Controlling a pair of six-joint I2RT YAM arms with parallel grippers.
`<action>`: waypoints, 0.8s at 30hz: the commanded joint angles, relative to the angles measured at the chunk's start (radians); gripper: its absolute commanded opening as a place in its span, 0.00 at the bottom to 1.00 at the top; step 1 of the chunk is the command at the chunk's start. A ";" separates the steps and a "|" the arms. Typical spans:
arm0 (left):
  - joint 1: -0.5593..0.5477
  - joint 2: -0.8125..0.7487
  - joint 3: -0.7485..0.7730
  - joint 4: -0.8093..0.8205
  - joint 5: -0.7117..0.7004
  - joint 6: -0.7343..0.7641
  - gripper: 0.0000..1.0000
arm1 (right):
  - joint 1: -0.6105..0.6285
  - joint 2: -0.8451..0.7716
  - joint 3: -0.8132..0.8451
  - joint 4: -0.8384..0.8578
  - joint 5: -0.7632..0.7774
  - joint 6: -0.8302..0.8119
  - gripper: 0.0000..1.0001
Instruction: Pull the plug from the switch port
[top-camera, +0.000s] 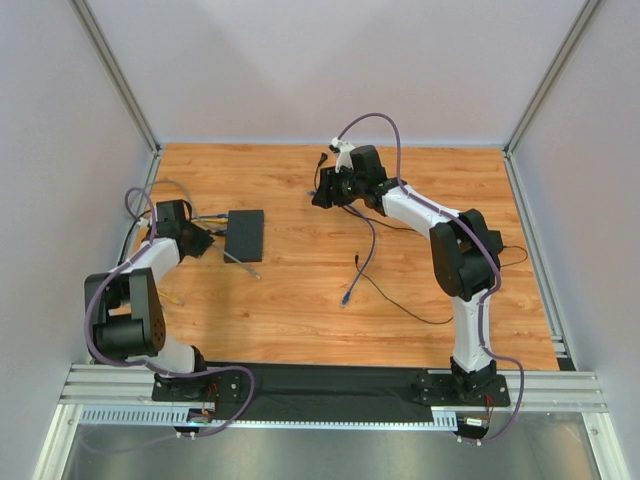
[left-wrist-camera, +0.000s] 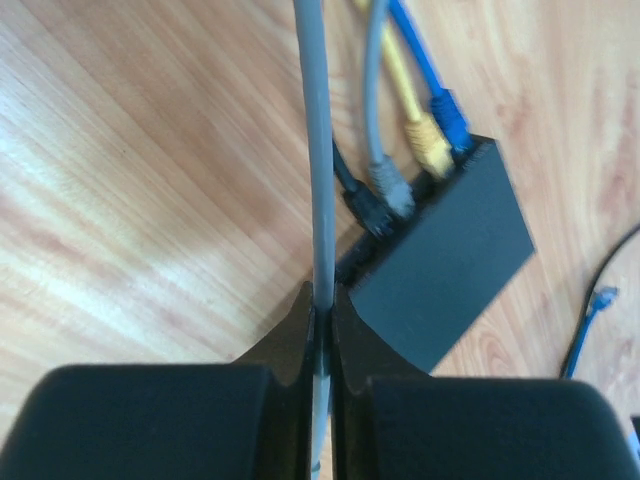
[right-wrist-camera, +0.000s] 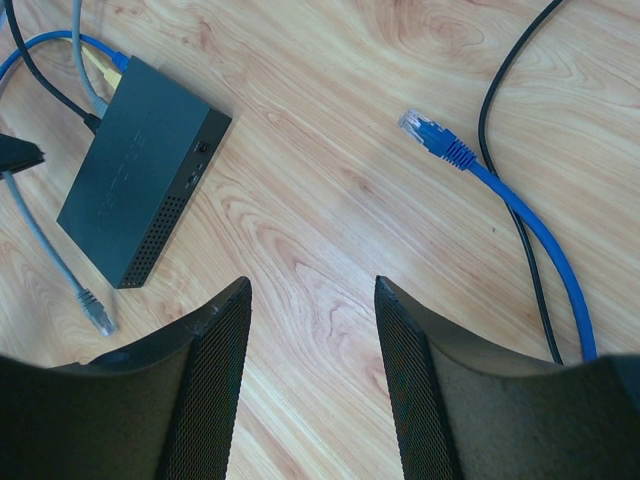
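Pinches a gray cable (left-wrist-camera: 312, 150) with the left tool (left-wrist-camera: 322, 302), fingers (left-wrist-camera: 355, 340) pressed tight against it from both sides, no gap showing. Flat on the wooden table (top-camera: 300, 300), just beside that tool: the switch (left-wrist-camera: 445, 270), a matte black box. Along its port edge (left-wrist-camera: 352, 268), four plugs seated side by side: a black plug (left-wrist-camera: 372, 212), a gray plug (left-wrist-camera: 395, 190), a yellow plug (left-wrist-camera: 428, 148), a blue plug (left-wrist-camera: 450, 112), each with its cable trailing away over the wood. Pinched cable running straight ahead past that edge in the left wrist view, its far end out of frame. Seen from the right wrist: a gray cable leaving the left tool's tip and ending in a loose plug (right-wrist-camera: 98, 312), lying on the table near a corner of the switch, in no port. Holds the right tool (right-wrist-camera: 312, 340) part open over bare wood, gripping nothing, well apart from the switch. Near it on the table: a loose blue cable (right-wrist-camera: 578, 318) with a free connector (right-wrist-camera: 425, 128) at its end, and a black cable (right-wrist-camera: 513, 60) curving alongside.
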 joint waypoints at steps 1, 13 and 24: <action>-0.002 -0.151 0.014 -0.050 -0.021 0.065 0.00 | -0.015 -0.033 0.010 0.060 -0.005 0.019 0.55; -0.003 -0.673 -0.037 -0.347 -0.130 0.145 0.00 | -0.047 -0.047 -0.024 0.097 -0.025 0.062 0.54; -0.086 -0.758 0.089 -0.348 0.148 0.246 0.00 | -0.099 -0.151 -0.074 0.051 -0.013 0.059 0.54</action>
